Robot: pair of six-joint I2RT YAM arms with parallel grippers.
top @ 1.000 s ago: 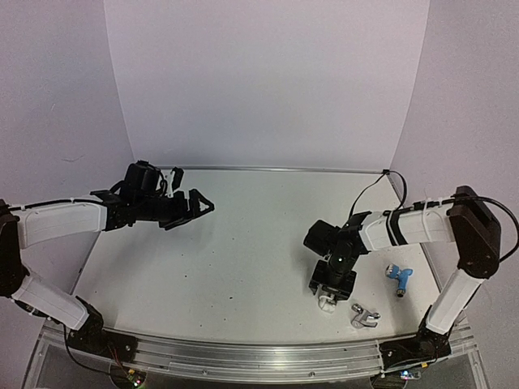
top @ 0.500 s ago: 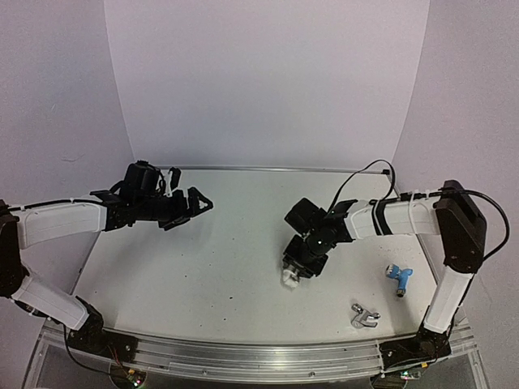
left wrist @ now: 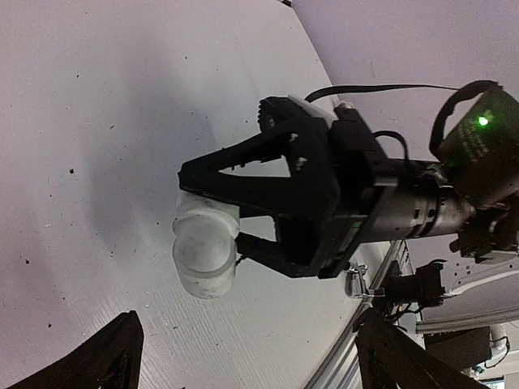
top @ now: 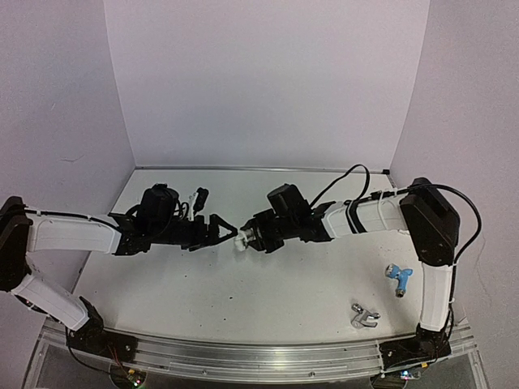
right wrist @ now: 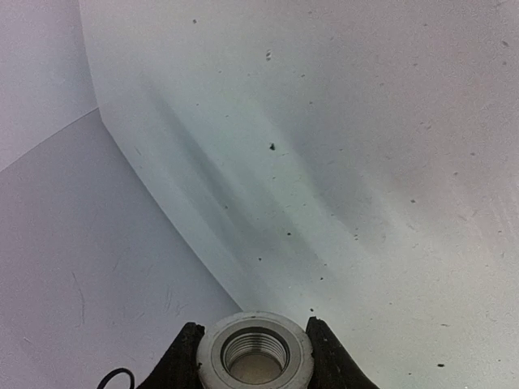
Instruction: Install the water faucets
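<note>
My right gripper (top: 246, 237) is shut on a small white cylindrical fitting (top: 240, 238) and holds it above the middle of the table. In the right wrist view the fitting (right wrist: 255, 352) shows its threaded bore between the fingers (right wrist: 180, 361). My left gripper (top: 225, 228) is open and faces the fitting from the left, close to it. In the left wrist view the fitting (left wrist: 205, 251) hangs ahead of my open left gripper (left wrist: 249, 318). The light blue faucet (top: 399, 276) and the silver faucet (top: 364, 315) lie on the table at the front right.
The white table (top: 268, 284) has walls behind and on both sides. A black cable (top: 357, 174) loops above the right arm. The silver faucet also shows in the left wrist view (left wrist: 354, 282) near the metal front rail (top: 243, 356).
My right gripper has lifted the white fitting from the front right and carried it left to the table's middle. My left arm has swung right and nearer, meeting it.
</note>
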